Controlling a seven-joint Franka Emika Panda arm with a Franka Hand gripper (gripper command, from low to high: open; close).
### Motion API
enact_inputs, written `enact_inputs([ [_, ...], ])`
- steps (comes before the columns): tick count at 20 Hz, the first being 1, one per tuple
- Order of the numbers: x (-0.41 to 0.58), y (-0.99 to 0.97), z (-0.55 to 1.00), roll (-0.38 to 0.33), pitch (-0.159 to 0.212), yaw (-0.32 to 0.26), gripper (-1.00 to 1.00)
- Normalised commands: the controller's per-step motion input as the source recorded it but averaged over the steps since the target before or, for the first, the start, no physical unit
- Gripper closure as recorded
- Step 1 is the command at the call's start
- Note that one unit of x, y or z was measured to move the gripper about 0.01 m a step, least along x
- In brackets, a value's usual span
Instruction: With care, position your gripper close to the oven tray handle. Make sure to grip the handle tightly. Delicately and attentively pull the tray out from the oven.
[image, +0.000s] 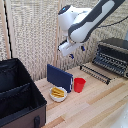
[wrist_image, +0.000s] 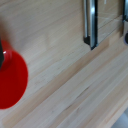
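The black and silver oven (image: 116, 52) stands at the exterior view's right on the wooden table. The dark wire oven tray (image: 98, 71) sticks out in front of it, with the thin dark handle (image: 93, 75) along its front edge. The handle also shows as a dark bar in the wrist view (wrist_image: 90, 25). My gripper (image: 78, 52) hangs in the air above the table, to the exterior view's left of the tray and clear of the handle. Its two blue-tipped fingers are apart and hold nothing.
A red cup (image: 79, 84) (wrist_image: 10, 80) stands below the gripper. Beside it are an upright blue slab (image: 60, 77) and a white bowl (image: 58, 94) with yellow food. A big black fabric case (image: 17, 95) fills the exterior view's left.
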Motion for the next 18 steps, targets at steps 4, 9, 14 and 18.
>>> enact_inputs([
  [4,0.0,-0.44,-0.1,-0.304,0.0,0.095,-1.0],
  [9,0.124,-0.48,-0.26,-0.271,0.033,0.084,-1.0],
  [14,0.17,-0.46,-0.29,-0.271,0.042,0.089,-1.0],
  [18,0.124,-0.5,-0.2,-0.271,0.021,0.091,-1.0],
])
